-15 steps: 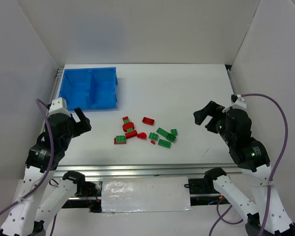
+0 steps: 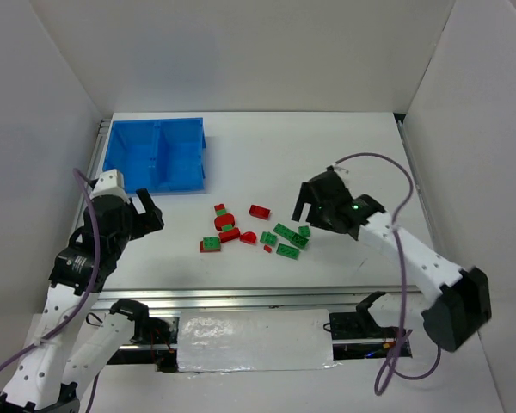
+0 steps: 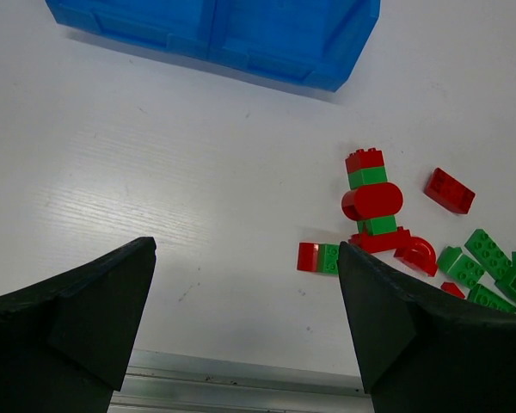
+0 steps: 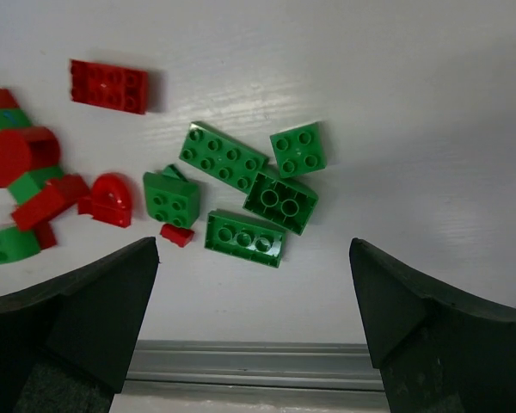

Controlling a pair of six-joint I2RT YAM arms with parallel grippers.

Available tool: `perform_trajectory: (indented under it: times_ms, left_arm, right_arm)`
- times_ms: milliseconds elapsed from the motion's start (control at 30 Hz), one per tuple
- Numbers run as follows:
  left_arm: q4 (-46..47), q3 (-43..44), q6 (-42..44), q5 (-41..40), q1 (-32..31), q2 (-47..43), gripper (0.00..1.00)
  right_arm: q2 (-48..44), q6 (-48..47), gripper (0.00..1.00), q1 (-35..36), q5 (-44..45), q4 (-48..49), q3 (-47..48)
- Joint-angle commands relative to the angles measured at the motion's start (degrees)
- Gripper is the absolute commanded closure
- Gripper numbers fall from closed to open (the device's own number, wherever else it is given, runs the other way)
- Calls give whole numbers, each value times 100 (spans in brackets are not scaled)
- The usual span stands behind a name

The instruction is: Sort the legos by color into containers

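Note:
The legos [image 2: 254,231] lie in a loose cluster of red and green pieces mid-table. The blue bin [image 2: 155,122] with two compartments stands at the far left, with no bricks showing inside. My right gripper [image 2: 307,206] is open and empty, hovering over the right end of the cluster. In the right wrist view the gripper [image 4: 254,245] frames several green bricks [image 4: 245,238], with a red brick [image 4: 108,86] farther off. My left gripper [image 2: 149,213] is open and empty, left of the cluster. In the left wrist view the gripper [image 3: 245,249] looks toward a stacked red-and-green piece [image 3: 371,200] and the bin [image 3: 267,64].
White walls enclose the table on three sides. A metal rail [image 2: 241,299] runs along the near edge and also shows in the right wrist view [image 4: 249,361]. Bare white tabletop [image 2: 327,146] stretches to the right of the bin.
My right arm has swung left and stretched out over the green legos. My left gripper has shifted only slightly. The legos have not moved.

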Motion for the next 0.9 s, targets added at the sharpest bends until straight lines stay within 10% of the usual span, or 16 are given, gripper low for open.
perform_trajectory:
  times_ms: [0, 500, 867]
  left_arm:
    - [302, -35, 121, 115, 35, 12, 1]
    - [346, -52, 166, 300, 35, 127, 0]
    - [372, -61, 183, 352, 35, 170, 0]
  right_arm:
    - [751, 595, 0, 408, 713, 336, 21]
    - [1984, 1616, 11, 655, 1126, 1355, -805]
    - [2284, 1642, 36, 655, 1047, 1602, -936]
